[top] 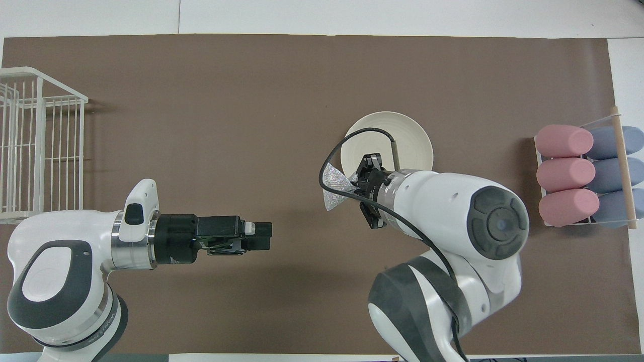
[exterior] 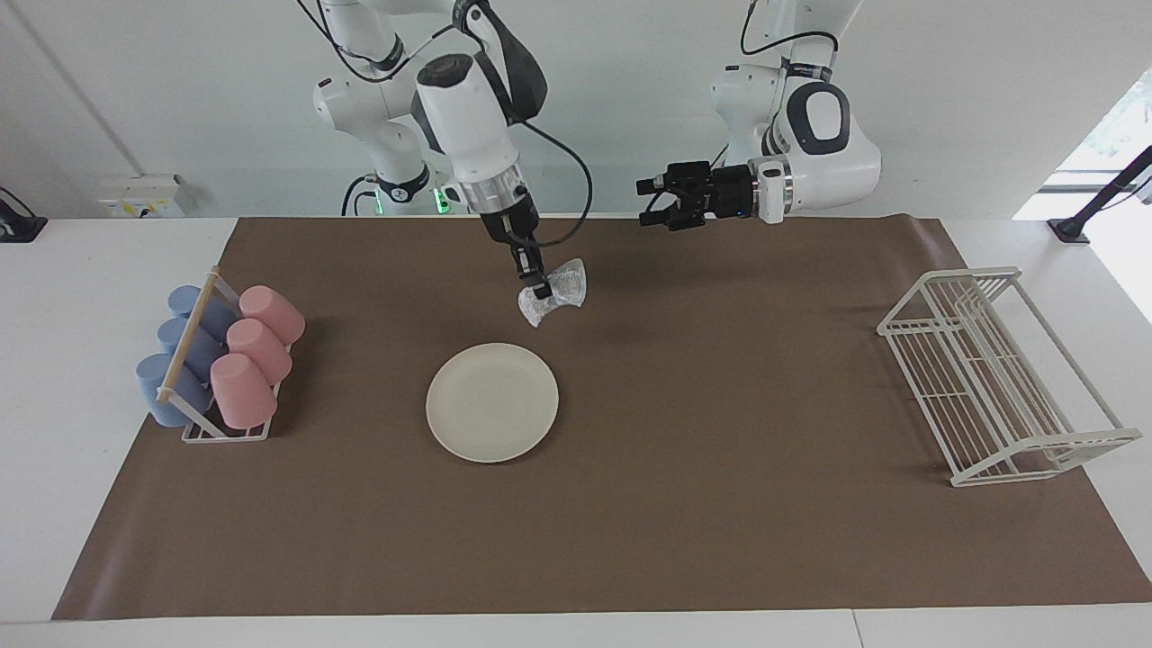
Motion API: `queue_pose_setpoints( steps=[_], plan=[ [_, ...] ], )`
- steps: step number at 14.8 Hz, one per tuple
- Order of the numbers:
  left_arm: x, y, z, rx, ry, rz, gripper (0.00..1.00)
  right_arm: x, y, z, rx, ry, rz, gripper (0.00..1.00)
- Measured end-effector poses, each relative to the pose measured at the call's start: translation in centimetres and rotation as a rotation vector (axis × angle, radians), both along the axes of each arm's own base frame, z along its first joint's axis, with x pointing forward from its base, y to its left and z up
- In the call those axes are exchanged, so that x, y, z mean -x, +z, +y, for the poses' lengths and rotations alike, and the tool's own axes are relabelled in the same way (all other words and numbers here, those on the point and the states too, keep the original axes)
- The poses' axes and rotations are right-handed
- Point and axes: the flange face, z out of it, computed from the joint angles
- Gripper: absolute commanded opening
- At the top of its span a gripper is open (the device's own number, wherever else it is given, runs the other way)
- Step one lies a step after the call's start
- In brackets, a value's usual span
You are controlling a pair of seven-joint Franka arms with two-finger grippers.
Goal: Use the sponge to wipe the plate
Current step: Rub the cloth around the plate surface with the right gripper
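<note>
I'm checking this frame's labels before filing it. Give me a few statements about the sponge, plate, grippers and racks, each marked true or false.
1. The right gripper holds the sponge in the air. True.
2. The sponge is touching the plate. False: it hangs above the brown mat, nearer to the robots than the plate.
3. The left gripper holds a cup. False: it is open and empty.
4. The plate lies flat on the mat. True.
5. The wire rack holds pink and blue cups. False: it is empty; the cups lie in another rack at the right arm's end.
</note>
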Motion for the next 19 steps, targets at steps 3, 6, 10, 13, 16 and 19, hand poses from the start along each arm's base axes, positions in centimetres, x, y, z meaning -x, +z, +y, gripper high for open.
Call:
queue_pose_setpoints(
  steps=[3,6,10,13,16,19],
  plan=[
    [-0.2,-0.4,1.5,-0.118,-0.048,-0.039,1.0,-2.6,-6.5,-0.7,0.021,0.012,-0.036,0.0],
    [-1.0,-0.5,3.9,-0.266,-0.074,-0.045,1.0,-4.8,-9.4,-4.6,0.057,0.015,-0.025,0.0],
    [-1.8,-1.6,8.7,-0.462,-0.082,-0.049,1.0,-4.7,-11.4,-4.7,0.072,0.03,0.004,0.0],
    [-2.4,-1.9,12.5,-0.529,-0.038,-0.039,1.0,-4.3,-13.4,-4.0,0.082,0.044,0.033,0.0],
    [-2.3,-2.6,15.9,-0.691,-0.078,-0.056,1.0,-4.4,-14.2,-4.8,0.093,0.061,0.034,0.0],
    [-2.6,-2.7,17.2,-0.841,-0.115,-0.092,1.0,-5.3,-14.5,-7.6,0.118,0.12,0.015,0.0]
  ],
)
